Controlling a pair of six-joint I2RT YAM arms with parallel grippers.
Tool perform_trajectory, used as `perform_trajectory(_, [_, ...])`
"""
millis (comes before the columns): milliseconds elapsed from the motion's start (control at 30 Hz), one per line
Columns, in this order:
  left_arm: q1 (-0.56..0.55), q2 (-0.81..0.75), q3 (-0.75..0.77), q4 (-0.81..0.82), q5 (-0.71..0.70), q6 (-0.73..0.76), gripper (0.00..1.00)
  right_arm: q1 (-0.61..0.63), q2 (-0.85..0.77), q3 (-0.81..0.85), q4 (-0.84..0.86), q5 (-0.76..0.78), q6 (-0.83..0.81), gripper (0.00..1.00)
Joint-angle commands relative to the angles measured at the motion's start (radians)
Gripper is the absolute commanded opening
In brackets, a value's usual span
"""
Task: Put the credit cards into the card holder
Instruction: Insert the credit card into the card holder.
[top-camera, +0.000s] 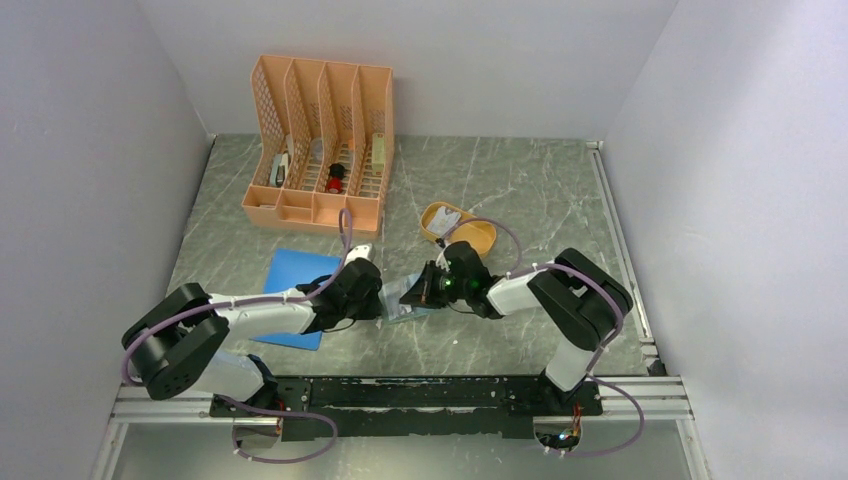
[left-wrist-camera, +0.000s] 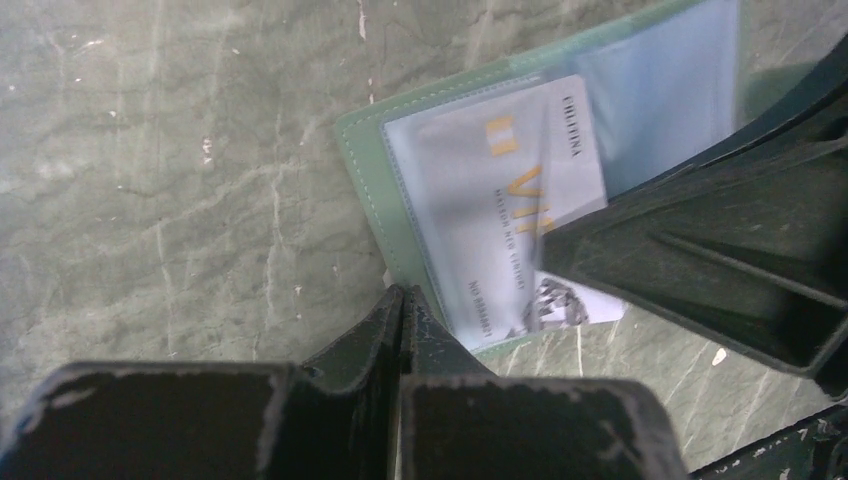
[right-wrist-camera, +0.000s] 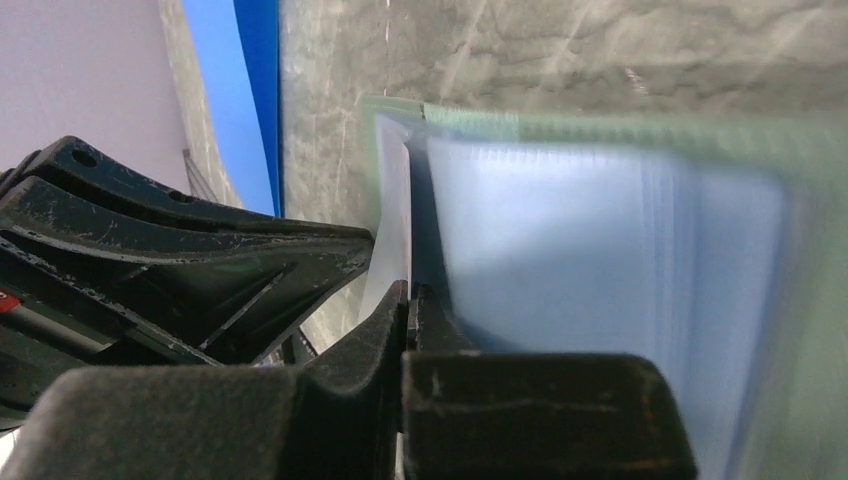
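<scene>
- Left wrist: left gripper (left-wrist-camera: 402, 300) is held pinched shut against the card holder (left-wrist-camera: 362, 165) edge.
- Across the holder, right gripper (right-wrist-camera: 408, 295) is clamped on a pale credit card (left-wrist-camera: 500, 180), partly pocketed.

Top view: soft, even white light from overhead, with only faint shadows on the table (top-camera: 520, 190). Left wrist view: the card (left-wrist-camera: 500, 180) is legible; my left fingers (left-wrist-camera: 365, 345) are dark and blurred. Right wrist view: the wallet (right-wrist-camera: 600, 280) is smeared, out of focus, with a pale sheen.

Card holder (left-wrist-camera: 362, 165) is sage-green — pale-blue inside (card (left-wrist-camera: 480, 200) grey, gold-printed).
</scene>
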Motion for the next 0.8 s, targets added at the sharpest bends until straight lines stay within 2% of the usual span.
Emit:
perform_trajectory(0, [0.002, 0.061, -0.017, -0.010, 0.025, 0.011, 0.05, 0.021, 0.058, 0.014, -0.056, -0.068, -0.042, 0.00])
perform_trajectory(200, [0.003, 0.056, -0.017, -0.020, 0.013, 0.009, 0.05, 0.021, 0.016, 0.040, -0.149, -0.041, -0.081, 0.00])
perform_trajectory(233, [0.003, 0.055, -0.017, -0.022, 0.011, 0.009, 0.05, 0.021, 0.004, 0.046, -0.174, -0.029, -0.090, 0.03])
perform_trajectory(400, [0.002, 0.045, -0.017, -0.028, 0.005, 0.008, 0.05, 0.019, -0.053, 0.074, -0.280, 0.037, -0.117, 0.33])
perform_trajectory(467, [0.002, 0.041, -0.019, -0.030, 0.003, 0.006, 0.05, 0.018, -0.085, 0.088, -0.329, 0.063, -0.132, 0.40])
perform_trajectory(633, [0.002, 0.036, -0.018, -0.035, 0.001, 0.007, 0.05, 0.015, -0.150, 0.130, -0.435, 0.134, -0.161, 0.49])
perform_trajectory(767, [0.003, 0.018, -0.013, -0.049, -0.002, 0.008, 0.05, 0.009, -0.199, 0.157, -0.519, 0.189, -0.185, 0.51])
